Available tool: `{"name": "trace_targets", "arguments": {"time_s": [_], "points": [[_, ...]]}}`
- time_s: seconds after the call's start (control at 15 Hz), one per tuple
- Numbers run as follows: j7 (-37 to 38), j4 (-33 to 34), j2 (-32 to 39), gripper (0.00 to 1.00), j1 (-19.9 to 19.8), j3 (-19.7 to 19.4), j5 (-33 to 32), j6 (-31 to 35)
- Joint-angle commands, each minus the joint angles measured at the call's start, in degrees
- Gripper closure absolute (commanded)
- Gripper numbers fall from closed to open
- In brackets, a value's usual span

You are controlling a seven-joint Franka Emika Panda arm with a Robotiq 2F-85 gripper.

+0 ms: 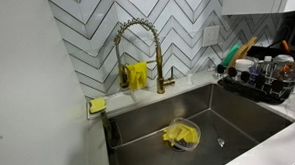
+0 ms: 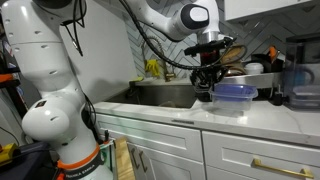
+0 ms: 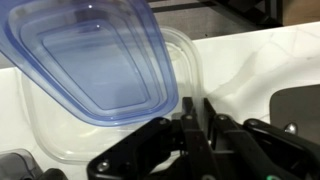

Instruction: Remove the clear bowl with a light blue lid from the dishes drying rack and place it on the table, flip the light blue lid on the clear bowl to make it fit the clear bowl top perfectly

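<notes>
With the clear bowl near the counter's front edge, setting it down is in hand. The gripper, fingers narrowly apart, meets the clear bowl's rim beside the tilted light blue lid; it holds the bowl. Next the lid likely needs turning over and seating squarely.

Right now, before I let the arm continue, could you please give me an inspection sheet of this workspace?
Surface: white countertop, beside the sink.
Job's things: clear bowl is held just above the countertop, out of the dishes drying rack; light blue lid lies askew over it, not seated.
Clutter: clear container with something yellow in it, in the sink; yellow sponge at the sink's corner.
Gripper: gripper at the clear bowl's rim, fingers close together; it grips the bowl.
Cables: black cables along the arm.
Surroundings: gold faucet, chevron tile wall, white cabinets.
</notes>
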Motion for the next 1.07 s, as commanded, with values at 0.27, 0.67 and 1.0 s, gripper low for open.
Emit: {"name": "trace_targets", "arguments": {"time_s": [0.27, 0.67, 1.0], "points": [[4.5, -4.9, -0.6, 0.97, -0.9, -0.2, 1.8, 7.9], [5.4, -6.4, -0.5, 0.63, -0.9, -0.2, 2.0, 10.5], [5.7, -6.0, -0.8, 0.27, -0.9, -0.3, 2.2, 10.1]]}}
